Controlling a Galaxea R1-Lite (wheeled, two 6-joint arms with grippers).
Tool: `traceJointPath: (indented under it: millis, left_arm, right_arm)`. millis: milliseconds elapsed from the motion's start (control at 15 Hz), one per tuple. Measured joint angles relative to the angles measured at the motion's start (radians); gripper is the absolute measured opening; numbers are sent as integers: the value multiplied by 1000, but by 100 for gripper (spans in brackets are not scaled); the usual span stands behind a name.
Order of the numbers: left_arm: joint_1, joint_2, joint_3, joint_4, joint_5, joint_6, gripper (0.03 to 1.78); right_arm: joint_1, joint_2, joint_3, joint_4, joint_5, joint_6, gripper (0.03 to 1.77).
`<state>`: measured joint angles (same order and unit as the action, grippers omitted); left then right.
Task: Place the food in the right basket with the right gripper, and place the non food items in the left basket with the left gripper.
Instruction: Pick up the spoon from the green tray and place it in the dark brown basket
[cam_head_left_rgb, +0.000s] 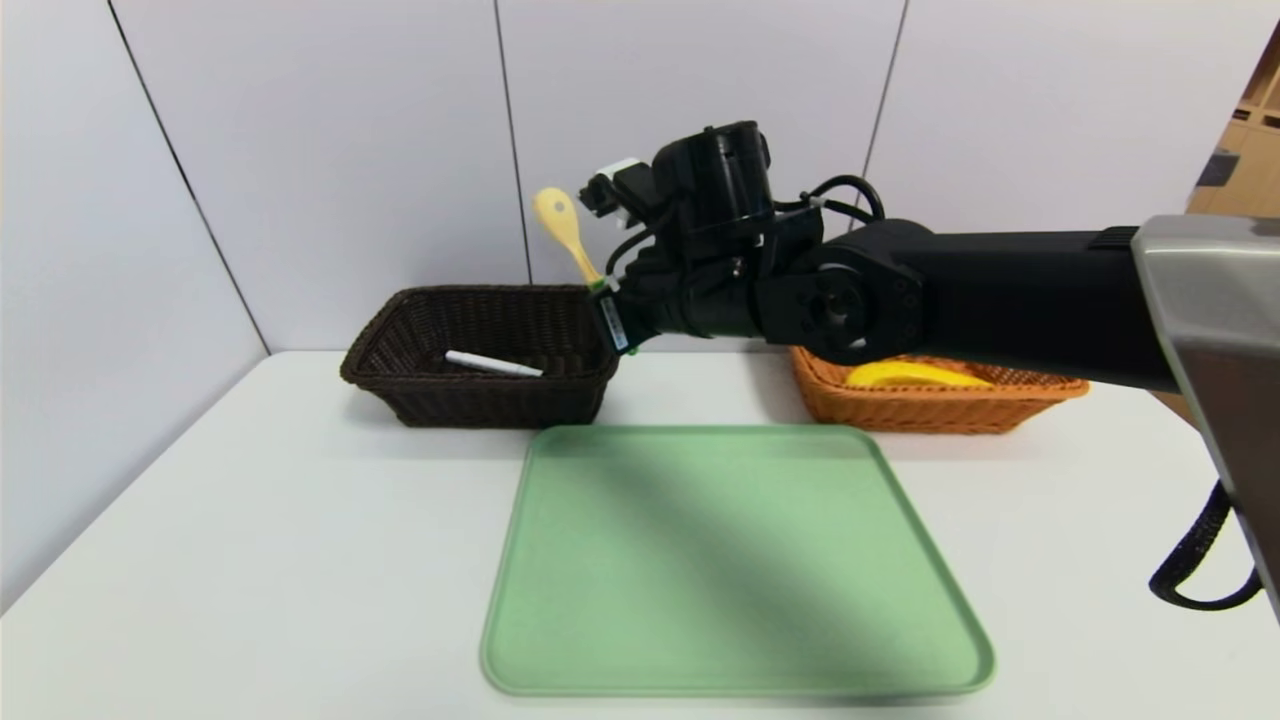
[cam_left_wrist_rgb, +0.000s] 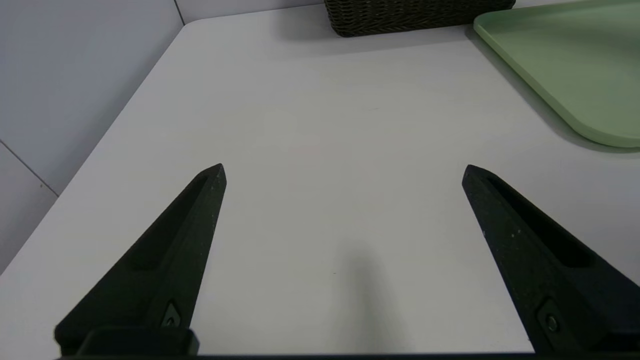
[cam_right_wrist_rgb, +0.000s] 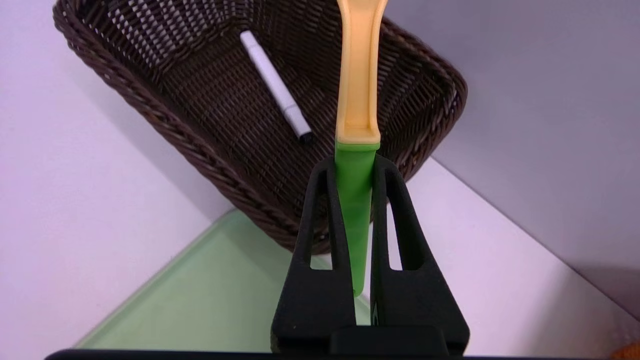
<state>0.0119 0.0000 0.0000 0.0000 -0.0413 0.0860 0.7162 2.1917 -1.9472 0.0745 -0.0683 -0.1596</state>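
Note:
My right gripper (cam_head_left_rgb: 608, 300) (cam_right_wrist_rgb: 354, 161), on the grey-shelled arm, is shut on the green handle of the spoon (cam_head_left_rgb: 557, 218) (cam_right_wrist_rgb: 358, 90). The spoon's cream head points up, above the right end of the dark brown left basket (cam_head_left_rgb: 480, 293) (cam_right_wrist_rgb: 165, 120). The white marker (cam_head_left_rgb: 493, 364) (cam_right_wrist_rgb: 275, 87) lies inside that basket. The yellow banana (cam_head_left_rgb: 915, 376) rests in the orange right basket (cam_head_left_rgb: 930, 410), partly hidden behind the arm. My left gripper (cam_left_wrist_rgb: 342, 172) hovers open over bare table, holding nothing; the head view does not show it.
A light green tray (cam_head_left_rgb: 730, 560) (cam_left_wrist_rgb: 565, 65) (cam_right_wrist_rgb: 210, 295) lies on the white table in front of both baskets, with nothing on it. Grey wall panels stand right behind the baskets. A black cable loop (cam_head_left_rgb: 1195, 570) hangs at the right.

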Motion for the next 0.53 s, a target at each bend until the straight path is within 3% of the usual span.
traceJointPath:
  millis: [533]
  left_arm:
    - [0,0,0,0,0,0,169]
  right_arm:
    - [23,80,0,-211,-2,-8,15]
